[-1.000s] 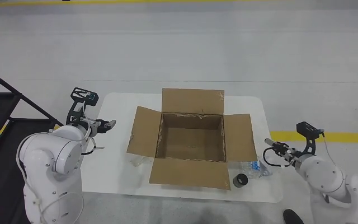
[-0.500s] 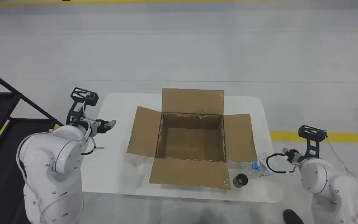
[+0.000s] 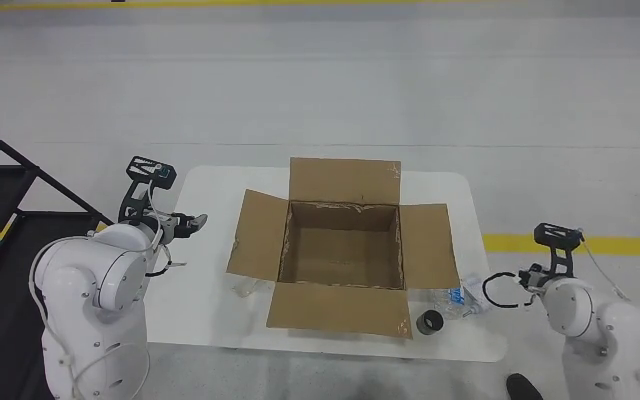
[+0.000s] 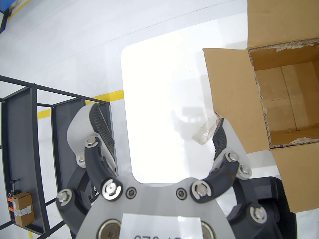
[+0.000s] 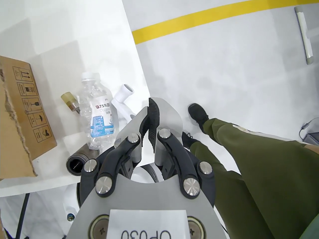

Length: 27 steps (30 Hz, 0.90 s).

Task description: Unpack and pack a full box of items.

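top view: the open box (image 3: 343, 255) sits in the middle of the table (image 3: 205, 300) with its flaps spread. a clear bottle (image 3: 452, 298) and a black cylinder (image 3: 431, 322) lie near the table's right corner on the robot's side, just beside a box flap. the left gripper (image 3: 190, 224) hangs over the table's left edge, and the right gripper (image 3: 492, 290) is just off the right edge.

left wrist view: the left jaws stand wide apart. a scrap of clear tape (image 4: 204, 134) lies by a box flap.

right wrist view: the right jaws are pressed together. a white tube (image 5: 123, 94) and a small amber vial (image 5: 69, 100) lie on either side of the bottle.
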Each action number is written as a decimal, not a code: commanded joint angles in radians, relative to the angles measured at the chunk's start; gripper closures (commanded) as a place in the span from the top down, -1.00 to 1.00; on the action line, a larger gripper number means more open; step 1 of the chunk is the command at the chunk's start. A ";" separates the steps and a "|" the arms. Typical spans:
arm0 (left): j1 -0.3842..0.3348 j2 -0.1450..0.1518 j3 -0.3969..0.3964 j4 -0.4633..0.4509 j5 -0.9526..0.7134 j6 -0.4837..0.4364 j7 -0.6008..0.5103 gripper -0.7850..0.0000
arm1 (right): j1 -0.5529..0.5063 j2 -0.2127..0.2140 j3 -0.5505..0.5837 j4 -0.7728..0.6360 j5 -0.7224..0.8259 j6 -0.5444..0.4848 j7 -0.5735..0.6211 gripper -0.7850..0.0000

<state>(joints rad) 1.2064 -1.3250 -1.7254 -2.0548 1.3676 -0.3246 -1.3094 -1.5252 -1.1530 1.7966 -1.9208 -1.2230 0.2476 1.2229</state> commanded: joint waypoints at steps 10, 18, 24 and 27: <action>0.000 0.000 0.000 0.000 0.000 0.000 0.000 1.00 | 0.180 0.015 -0.112 0.291 -0.025 -0.239 0.168 -0.40; 0.000 0.000 0.000 0.000 0.000 0.000 0.000 1.00 | 0.272 0.015 -0.186 0.408 -0.048 -0.285 0.193 -0.12; 0.000 0.000 0.000 0.000 0.000 0.000 0.000 1.00 | 0.318 0.014 -0.220 0.502 -0.025 -0.308 0.190 -0.12; 0.000 0.000 0.000 0.000 0.000 0.000 0.000 1.00 | 0.331 0.013 -0.237 0.539 -0.031 -0.314 0.168 -0.10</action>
<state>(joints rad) 1.2064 -1.3250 -1.7254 -2.0548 1.3676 -0.3246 -1.3094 -1.1971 -1.1394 1.5648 -1.3944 -1.2521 -0.0671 1.3976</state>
